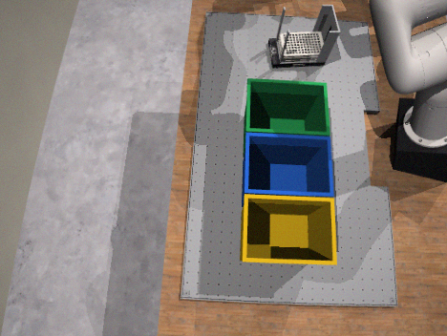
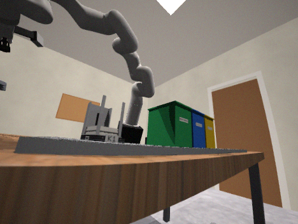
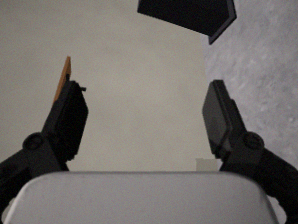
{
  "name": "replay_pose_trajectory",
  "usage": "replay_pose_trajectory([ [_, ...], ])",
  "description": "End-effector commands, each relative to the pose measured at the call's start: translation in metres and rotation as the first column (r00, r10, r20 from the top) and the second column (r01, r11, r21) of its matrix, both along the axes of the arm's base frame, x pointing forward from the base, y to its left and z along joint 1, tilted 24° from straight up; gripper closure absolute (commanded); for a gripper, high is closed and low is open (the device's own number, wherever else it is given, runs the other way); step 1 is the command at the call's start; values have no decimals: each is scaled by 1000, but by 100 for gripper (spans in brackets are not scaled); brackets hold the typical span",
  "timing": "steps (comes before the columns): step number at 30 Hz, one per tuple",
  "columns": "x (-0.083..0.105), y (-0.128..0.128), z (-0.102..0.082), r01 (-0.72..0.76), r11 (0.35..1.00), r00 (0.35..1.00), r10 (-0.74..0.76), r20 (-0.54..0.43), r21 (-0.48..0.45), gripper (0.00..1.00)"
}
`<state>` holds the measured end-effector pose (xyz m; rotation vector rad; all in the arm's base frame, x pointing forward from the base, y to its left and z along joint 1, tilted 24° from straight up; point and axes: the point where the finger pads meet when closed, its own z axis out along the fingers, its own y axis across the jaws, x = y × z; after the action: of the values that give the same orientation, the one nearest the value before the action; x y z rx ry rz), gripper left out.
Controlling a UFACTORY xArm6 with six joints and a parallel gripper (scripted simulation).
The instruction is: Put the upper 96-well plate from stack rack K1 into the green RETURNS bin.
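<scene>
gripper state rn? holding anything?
Gripper: open wide, holding nothing; only wall and floor show between its fingers.

Three bins: one green [image 1: 287, 84], one blue [image 1: 287, 137], one yellow [image 1: 288, 198]; one stack rack [image 1: 329, 29]; one arm [image 2: 134, 67].

Wooden table [image 1: 420, 267] carrying a grey perforated mat [image 1: 215, 229].
- Stack rack [image 1: 329, 29]: near the mat's far edge, grey uprights, a white 96-well plate [image 1: 302, 44] on top.
- Green bin [image 1: 287, 84]: just beside the rack.
- Blue bin [image 1: 288, 137]: touching the green.
- Yellow bin [image 1: 288, 198]: touching the blue.
- Arm [image 1: 415, 52]: pale grey, on a black base [image 1: 406, 162] at the table's right edge.
</scene>
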<state>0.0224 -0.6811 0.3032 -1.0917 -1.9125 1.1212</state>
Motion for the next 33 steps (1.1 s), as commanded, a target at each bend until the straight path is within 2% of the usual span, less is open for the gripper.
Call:
replay_pose_trajectory([
  [1, -1, 0, 3, 1, 1000, 1000, -1, 1, -5, 0],
  [17, -1, 0, 3, 1, 1000, 1000, -1, 1, -5, 0],
  [21, 10, 16, 3, 38, 998, 993, -32, 114, -52, 0],
  [23, 11, 18, 2, 38, 998, 993, -32, 114, -52, 0],
  [27, 22, 35, 0, 86, 992, 972, -64, 225, -88, 0],
  [30, 24, 38, 0, 86, 992, 972, -64, 225, -88, 0],
  [33, 29, 46, -1, 116, 988, 956, -83, 283, -103, 0],
])
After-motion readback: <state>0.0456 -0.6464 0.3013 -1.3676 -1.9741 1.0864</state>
